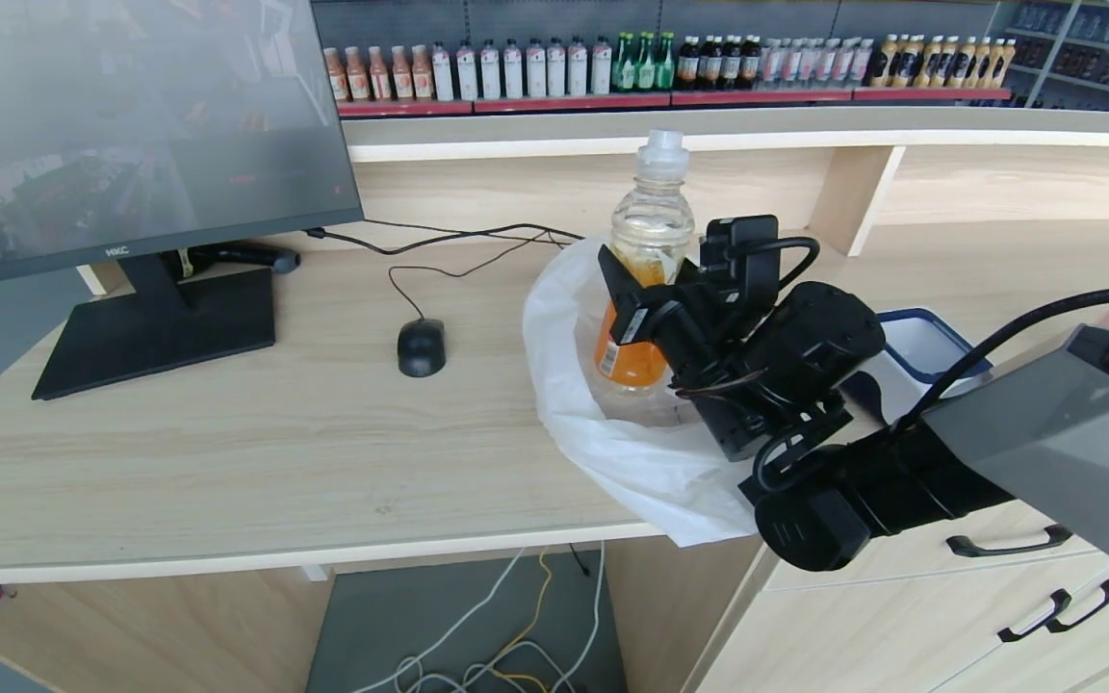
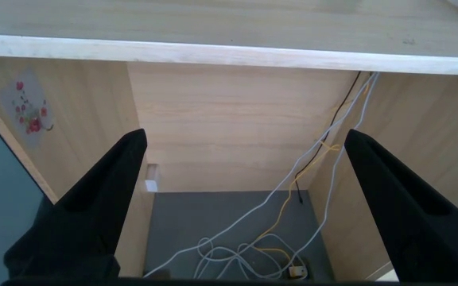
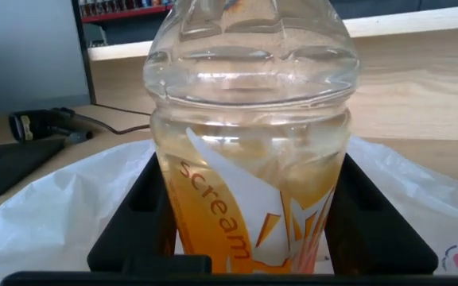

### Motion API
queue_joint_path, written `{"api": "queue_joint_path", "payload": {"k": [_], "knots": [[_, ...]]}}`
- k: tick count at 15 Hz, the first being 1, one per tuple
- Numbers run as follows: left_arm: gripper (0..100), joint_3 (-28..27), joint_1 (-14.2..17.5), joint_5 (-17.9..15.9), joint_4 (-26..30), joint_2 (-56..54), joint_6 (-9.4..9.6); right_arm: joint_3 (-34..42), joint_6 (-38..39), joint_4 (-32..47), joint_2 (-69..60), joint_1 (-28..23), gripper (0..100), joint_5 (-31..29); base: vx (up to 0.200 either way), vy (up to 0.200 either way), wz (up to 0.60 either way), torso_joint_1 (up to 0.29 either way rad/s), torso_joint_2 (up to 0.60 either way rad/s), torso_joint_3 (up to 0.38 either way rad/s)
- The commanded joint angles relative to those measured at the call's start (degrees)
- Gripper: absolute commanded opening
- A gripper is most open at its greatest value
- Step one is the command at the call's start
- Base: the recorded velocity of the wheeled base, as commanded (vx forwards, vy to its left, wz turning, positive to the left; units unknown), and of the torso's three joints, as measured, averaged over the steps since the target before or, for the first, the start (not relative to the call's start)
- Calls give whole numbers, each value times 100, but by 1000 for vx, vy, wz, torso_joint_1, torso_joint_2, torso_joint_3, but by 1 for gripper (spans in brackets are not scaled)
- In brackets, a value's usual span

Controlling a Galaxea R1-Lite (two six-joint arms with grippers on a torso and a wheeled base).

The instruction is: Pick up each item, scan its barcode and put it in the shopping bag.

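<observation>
Right gripper (image 1: 636, 308): fingers (image 3: 133, 214) clamped on either side of the bottle (image 1: 651, 260), gripping it high on the orange label.

Bottle: upright, long axis vertical, cap up. It stands at the right of the counter (image 1: 275, 443), inside the spread mouth of the white shopping bag (image 1: 612, 443). Bag material lies around its base on the left, near and far sides. Cannot tell whether the base rests on the bag or hangs just above it.

Left gripper (image 2: 245, 143): fingers spread wide, nothing between them. It sits below the counter's near edge, well apart from the bottle.

Judgement: the right arm alone serves this item. The release direction is straight down along the bottle's axis, since the bag lies directly beneath the fingers.
</observation>
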Motion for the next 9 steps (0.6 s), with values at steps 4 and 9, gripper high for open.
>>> {"api": "queue_joint_path", "payload": {"k": [4, 9], "knots": [[100, 0, 0, 1, 0, -2, 1, 8, -2, 5, 105, 18, 0, -2, 0, 0, 0, 0, 0, 0], [100, 0, 0, 1, 0, -2, -8, 246, -2, -92, 114, 115, 0, -2, 0, 0, 0, 0, 0, 0]]}}
